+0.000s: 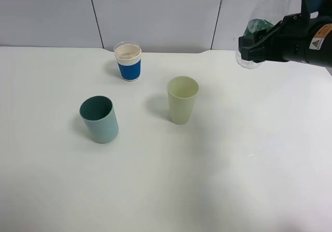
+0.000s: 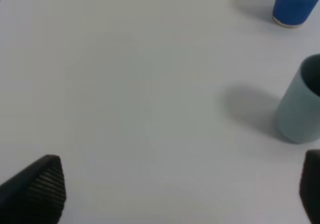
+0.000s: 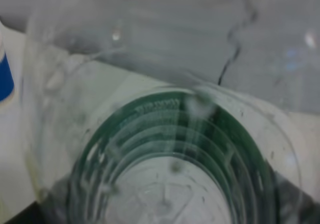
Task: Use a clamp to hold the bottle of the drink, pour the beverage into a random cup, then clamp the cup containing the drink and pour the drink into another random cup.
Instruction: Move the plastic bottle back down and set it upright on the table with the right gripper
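White table (image 1: 218, 190) | bottle (image 1: 267, 11) tilted, pinched in right claw (image 1: 250, 49), held aloft | left claw (image 2: 180, 191) spread above table

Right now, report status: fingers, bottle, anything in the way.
Left fingers open over bare table. Right fingers shut on bottle, held above table. Pale green tumbler stands near route to paper cup.

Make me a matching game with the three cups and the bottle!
Things:
1. paper cup
2. teal tumbler
3. pale green tumbler
4. bottle

Clues:
A. up in the air, clamped in the right gripper
B. on the left, closest to the high camera
C. blue band, farthest back
D. standing to the right of the other two cups

Pairs: 1-C, 2-B, 3-D, 4-A
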Action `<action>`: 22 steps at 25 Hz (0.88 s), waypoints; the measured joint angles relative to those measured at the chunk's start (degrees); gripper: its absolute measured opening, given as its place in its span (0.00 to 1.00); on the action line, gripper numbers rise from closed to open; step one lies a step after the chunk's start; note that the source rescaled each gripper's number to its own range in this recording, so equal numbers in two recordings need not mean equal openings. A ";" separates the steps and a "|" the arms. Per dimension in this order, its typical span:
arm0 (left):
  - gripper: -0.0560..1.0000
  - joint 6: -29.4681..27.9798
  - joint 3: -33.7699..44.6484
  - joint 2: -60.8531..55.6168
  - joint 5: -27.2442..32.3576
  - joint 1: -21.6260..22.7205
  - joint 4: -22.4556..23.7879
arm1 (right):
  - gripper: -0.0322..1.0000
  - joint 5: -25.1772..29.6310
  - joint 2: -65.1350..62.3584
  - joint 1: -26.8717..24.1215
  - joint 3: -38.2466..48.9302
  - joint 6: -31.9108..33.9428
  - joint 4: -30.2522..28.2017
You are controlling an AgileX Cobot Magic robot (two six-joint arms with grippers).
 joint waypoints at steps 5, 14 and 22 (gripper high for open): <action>0.84 0.00 0.00 0.00 0.00 0.00 0.00 | 0.03 0.44 5.25 0.00 0.00 0.01 2.34; 0.84 0.00 0.00 0.00 0.00 0.00 0.00 | 0.03 -11.30 17.41 -2.05 0.06 0.04 3.24; 0.84 0.00 0.00 0.00 0.00 0.00 0.00 | 0.03 -28.86 25.39 -2.10 0.01 -1.05 9.37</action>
